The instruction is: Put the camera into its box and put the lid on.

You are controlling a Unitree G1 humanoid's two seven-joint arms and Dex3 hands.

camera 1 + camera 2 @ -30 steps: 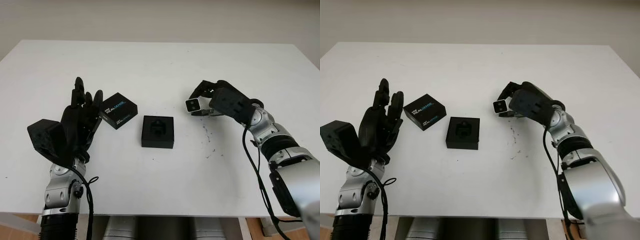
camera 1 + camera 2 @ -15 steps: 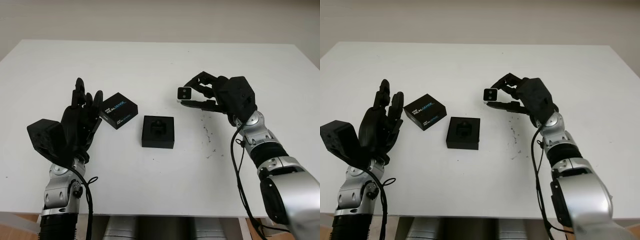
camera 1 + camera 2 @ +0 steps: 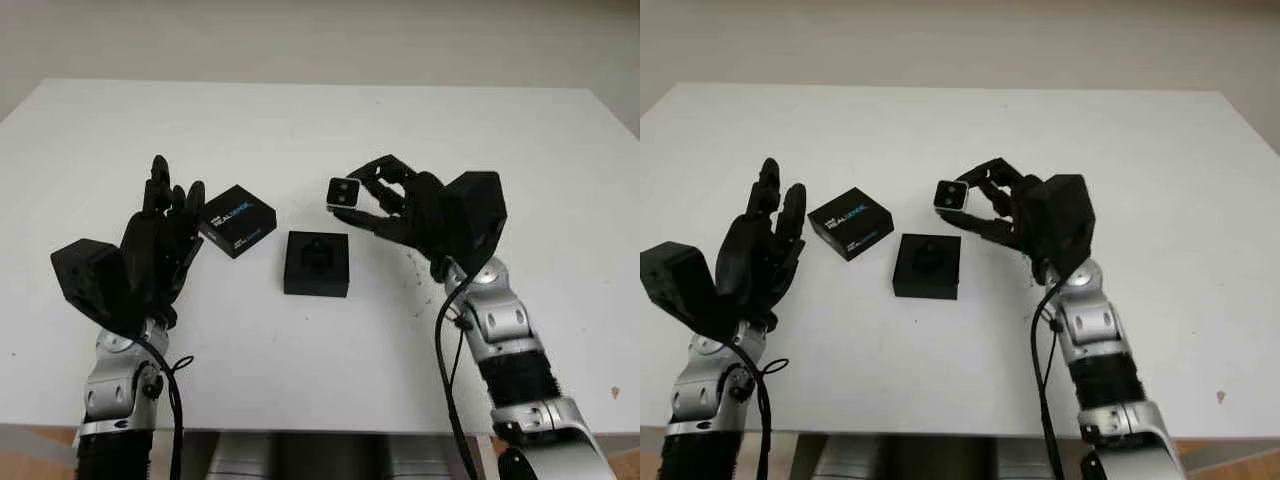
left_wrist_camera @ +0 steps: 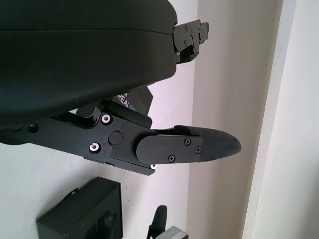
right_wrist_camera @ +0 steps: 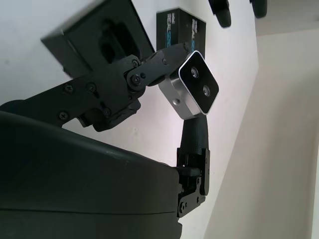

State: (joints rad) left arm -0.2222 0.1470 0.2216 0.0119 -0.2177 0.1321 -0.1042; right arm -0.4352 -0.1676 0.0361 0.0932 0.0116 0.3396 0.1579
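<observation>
— Where is your camera [image 3: 344, 193] right now?

— You have it pinched in the fingertips of your right hand [image 3: 400, 205], lifted off the white table [image 3: 320, 120]. It sits up and to the right of the open black box [image 3: 316, 263], near it but not over it. In the right wrist view you can see its silver body and dark face [image 5: 194, 85] with two small lenses.

— And the lid?

— The lid [image 3: 237, 220] lies on the table just left of the box, turned at an angle, close by but not touching it. You can read "REALSENSE" in white and blue letters on its top; the smaller word above is too small to make out.

— What about your other hand?

— Your left hand [image 3: 160, 235] is open, holding nothing, raised just left of the lid.
</observation>
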